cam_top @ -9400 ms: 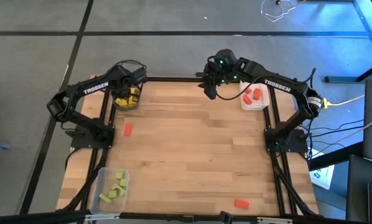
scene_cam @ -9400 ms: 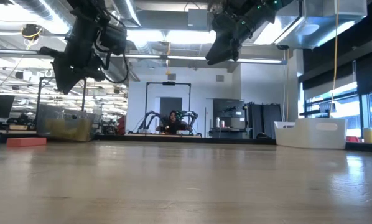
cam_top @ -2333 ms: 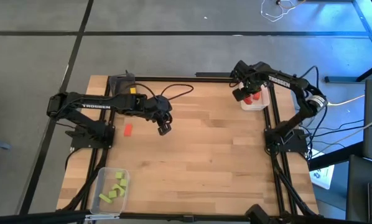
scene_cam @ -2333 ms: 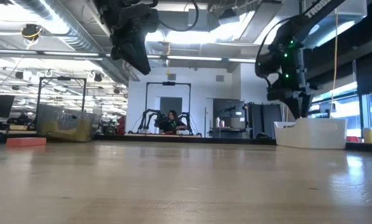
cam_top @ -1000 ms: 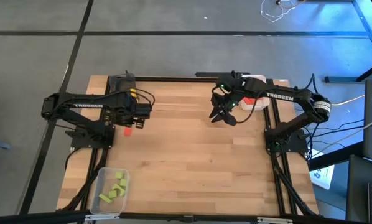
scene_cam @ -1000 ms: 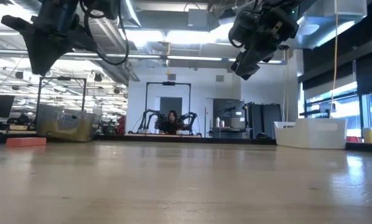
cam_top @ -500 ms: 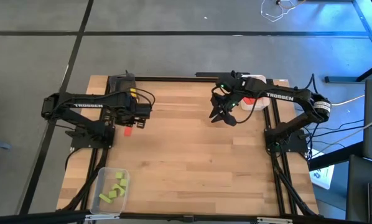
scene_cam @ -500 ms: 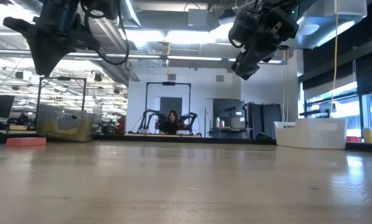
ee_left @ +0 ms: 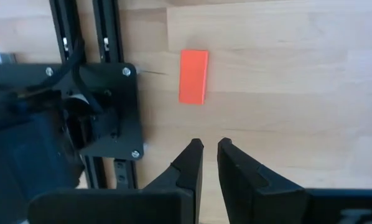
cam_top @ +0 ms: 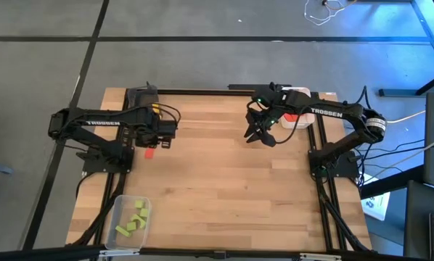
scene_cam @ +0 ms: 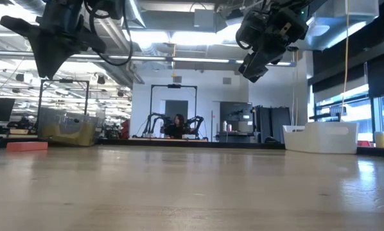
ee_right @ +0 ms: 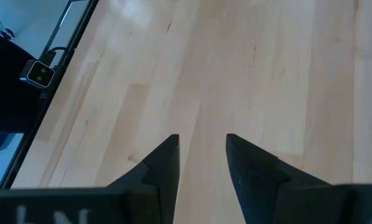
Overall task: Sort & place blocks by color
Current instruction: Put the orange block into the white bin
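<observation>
Still as before: left pincer (ee_left: 209, 144) nearly together over red block (ee_left: 193, 76), right pincer (ee_right: 201, 138) apart, empty.

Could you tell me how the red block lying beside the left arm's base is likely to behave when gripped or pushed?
The red block looks rigid and flat-sided, so it should slide, not roll. Lying flat, it seems unlikely to tip. Probably light.

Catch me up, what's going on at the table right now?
The left gripper hangs above the one loose flat red block on the wooden table, fingers nearly together and holding nothing. The right gripper hangs open and empty over bare wood mid-table. Light green blocks lie in the clear plastic tray.
</observation>
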`<state>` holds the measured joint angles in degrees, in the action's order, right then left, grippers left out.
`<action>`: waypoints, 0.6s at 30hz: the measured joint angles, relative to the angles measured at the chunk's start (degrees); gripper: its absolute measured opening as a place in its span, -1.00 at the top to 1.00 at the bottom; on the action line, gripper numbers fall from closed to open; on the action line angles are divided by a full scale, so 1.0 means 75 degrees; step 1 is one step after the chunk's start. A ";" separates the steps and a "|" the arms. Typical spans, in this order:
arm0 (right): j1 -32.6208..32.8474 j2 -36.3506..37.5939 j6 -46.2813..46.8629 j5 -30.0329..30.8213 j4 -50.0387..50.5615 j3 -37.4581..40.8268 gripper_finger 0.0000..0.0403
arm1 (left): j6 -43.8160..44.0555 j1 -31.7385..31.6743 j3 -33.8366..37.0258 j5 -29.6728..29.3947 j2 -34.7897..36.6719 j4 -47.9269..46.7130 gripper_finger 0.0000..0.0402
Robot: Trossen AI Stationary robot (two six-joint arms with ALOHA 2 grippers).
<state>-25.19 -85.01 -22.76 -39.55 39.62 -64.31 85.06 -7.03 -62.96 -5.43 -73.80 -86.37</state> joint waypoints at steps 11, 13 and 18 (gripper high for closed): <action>0.0000 0.0000 0.0003 0.0000 0.0000 0.0000 0.34 | 0.1049 0.0000 0.0000 0.0026 -0.0123 -0.0018 0.45; 0.0000 0.0000 0.0003 0.0000 0.0000 0.0000 0.34 | 0.1054 0.0000 0.0000 0.0026 -0.0187 -0.0023 0.32; -0.0001 0.0000 0.0003 0.0000 0.0000 0.0000 0.34 | 0.1049 -0.0003 0.0000 0.0026 -0.0362 -0.0277 0.03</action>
<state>-25.20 -85.01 -22.74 -39.55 39.62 -64.31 92.92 -7.05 -62.96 -5.23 -76.51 -88.44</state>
